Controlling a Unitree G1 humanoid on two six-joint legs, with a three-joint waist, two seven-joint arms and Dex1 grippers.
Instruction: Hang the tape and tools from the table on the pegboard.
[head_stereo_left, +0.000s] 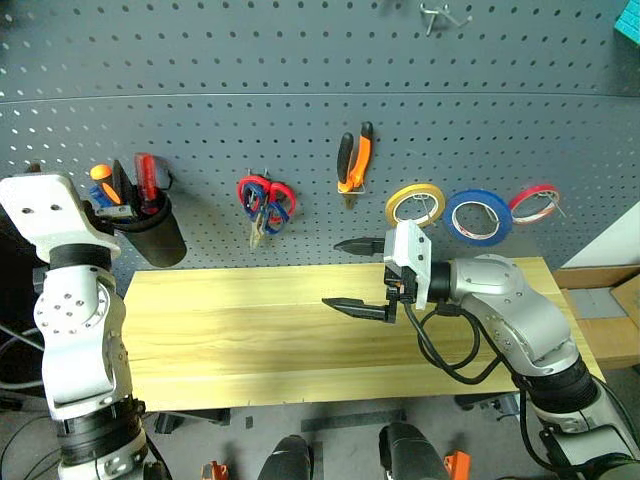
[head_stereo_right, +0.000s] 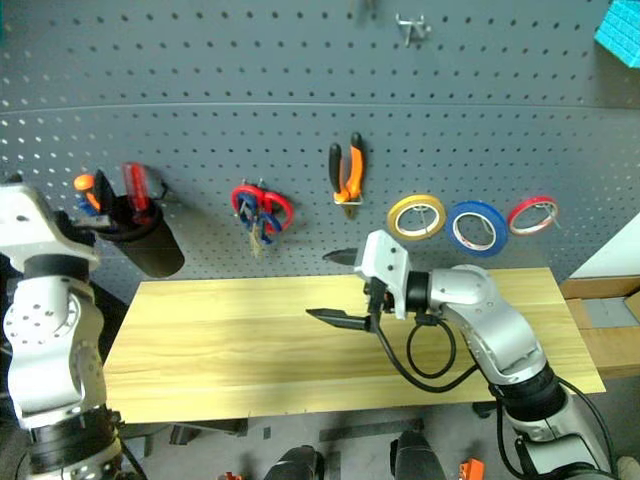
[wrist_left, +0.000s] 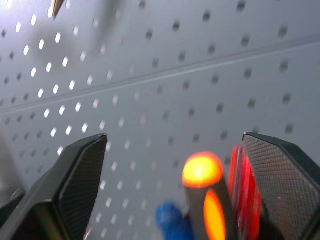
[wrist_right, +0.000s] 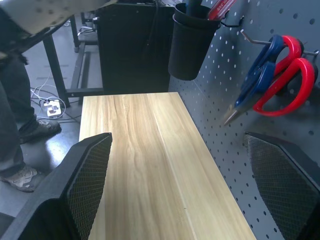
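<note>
Pegboard (head_stereo_left: 300, 100) above the bench (head_stereo_left: 250, 330), with the task items hanging or stowed along it. Blue tape (head_stereo_left: 478, 217) hangs on a hook between a yellow tape ring (head_stereo_left: 414, 205) and a thinner red tape ring (head_stereo_left: 534, 202). Orange-and-black pliers (head_stereo_left: 354, 160) hang handles up, near the middle of the board. Blue-handled scissors (wrist_right: 257, 75) share a hook with red scissors (wrist_right: 287, 80), blades pointing down. A black cup (head_stereo_left: 152, 232) is fixed to the pegboard at the left; the orange-and-black screwdriver (head_stereo_left: 104, 183) stands in it, handle up, beside a red screwdriver (head_stereo_left: 146, 178). In the left wrist view the orange handle tip lies between the two black fingers (wrist_left: 75, 185), nearer the one beside the red handle, with no contact visible. Left end effector (wrist_left: 175, 170): fingers spread wide apart at the cup, clamped on nothing. Right end effector (head_stereo_left: 352, 275): held over the bench just in front of the pegboard and pointing toward the robot's left, fingers wide apart and empty. The bench top shows bare wood. A person's legs and shoes (wrist_right: 20, 165) stand on the floor beside the long edge of the bench away from the pegboard
</note>
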